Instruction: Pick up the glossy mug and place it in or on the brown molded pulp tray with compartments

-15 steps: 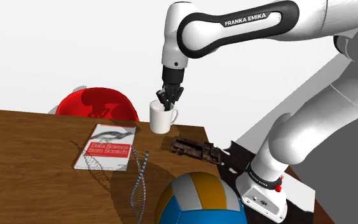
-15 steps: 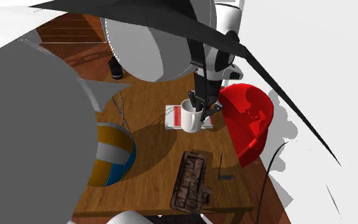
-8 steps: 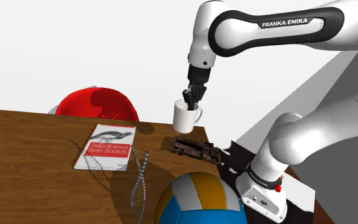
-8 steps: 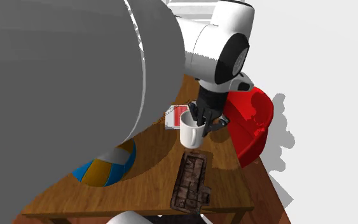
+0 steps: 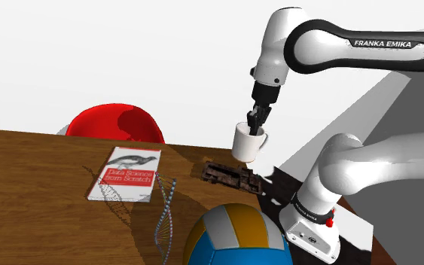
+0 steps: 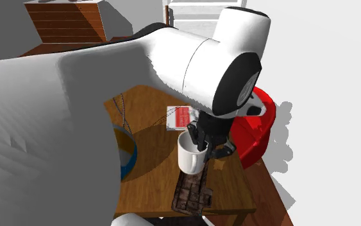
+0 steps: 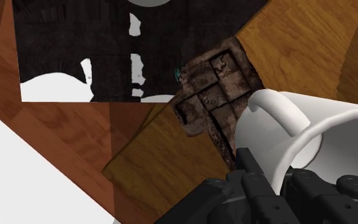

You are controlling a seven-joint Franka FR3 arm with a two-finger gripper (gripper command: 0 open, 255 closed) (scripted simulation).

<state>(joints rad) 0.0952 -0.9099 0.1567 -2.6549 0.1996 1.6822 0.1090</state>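
A white glossy mug (image 5: pixel 248 142) hangs in the air, tilted, with my black gripper (image 5: pixel 257 120) shut on its rim from above. It hovers just over the brown compartment tray (image 5: pixel 233 177), which lies flat near the table's right edge in the shoulder view. In the second exterior view the mug (image 6: pixel 191 155) and gripper (image 6: pixel 205 141) are above the tray's (image 6: pixel 192 191) far end. In the wrist view the fingers (image 7: pixel 255 181) clasp the mug's wall (image 7: pixel 311 143), handle toward the tray (image 7: pixel 214 87) below.
On the wooden table (image 5: pixel 37 188) lie a book (image 5: pixel 126 175), a wire helix model (image 5: pixel 165 211) and a blue, yellow and white volleyball (image 5: pixel 233 237) near the front. A red chair (image 5: pixel 116 124) stands behind the table. My stand (image 5: pixel 312 226) is beside the tray.
The arm has carried the mug toward the shoulder view's right, from beside the book's far corner to above the tray. The grip on the mug has stayed shut.
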